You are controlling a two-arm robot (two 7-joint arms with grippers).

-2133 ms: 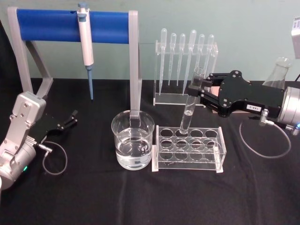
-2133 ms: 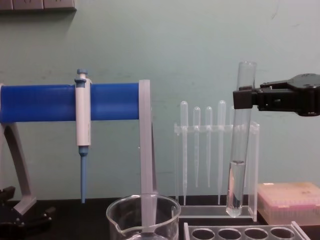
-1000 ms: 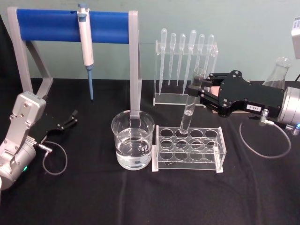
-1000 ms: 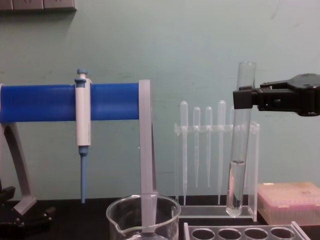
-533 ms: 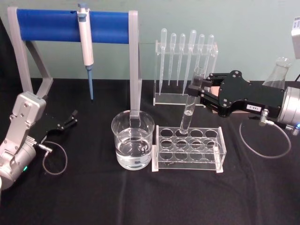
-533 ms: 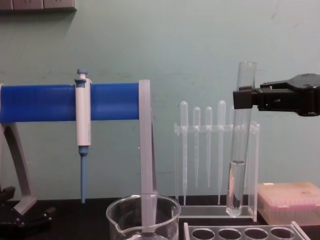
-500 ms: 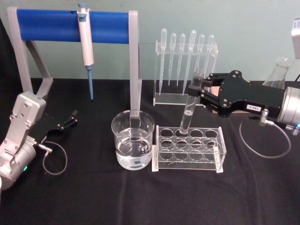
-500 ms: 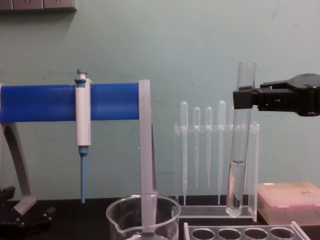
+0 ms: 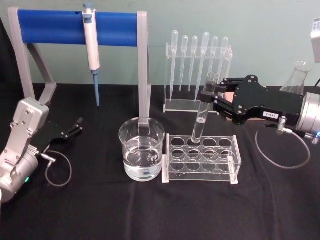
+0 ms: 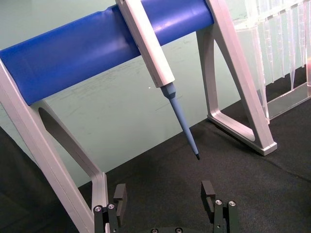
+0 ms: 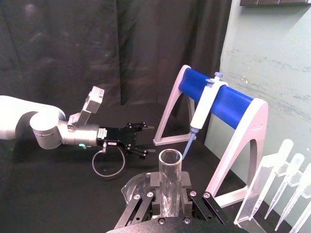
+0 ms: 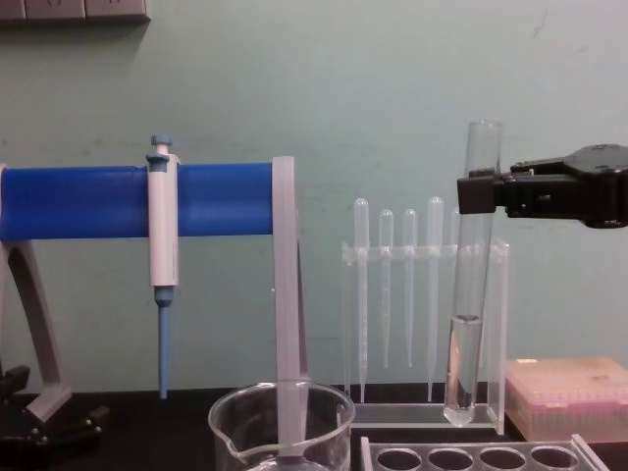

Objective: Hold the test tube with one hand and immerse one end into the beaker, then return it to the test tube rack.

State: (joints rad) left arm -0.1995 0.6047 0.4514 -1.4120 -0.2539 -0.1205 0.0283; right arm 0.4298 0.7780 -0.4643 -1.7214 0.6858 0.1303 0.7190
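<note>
The test tube (image 9: 202, 114) is a long clear glass tube with a little liquid in its rounded end. My right gripper (image 9: 207, 96) is shut on it just under the rim, holding it slightly tilted. In the chest view the test tube (image 12: 469, 285) hangs with its bottom just above the clear tube rack (image 12: 371, 450), right gripper (image 12: 474, 193) clamped high on it. The right wrist view looks down into the test tube's mouth (image 11: 170, 167) between the fingers. The beaker (image 9: 141, 154), part full of clear liquid, stands left of the rack. My left gripper (image 9: 76, 126) rests open at the far left.
A grey stand with a blue bar (image 9: 60, 26) holds a white pipette with blue tip (image 9: 92, 55) behind the beaker. Plastic pipettes hang in a clear holder (image 9: 197, 65) at the back. A flask (image 9: 297, 77) and a pink box (image 12: 569, 392) sit at the right.
</note>
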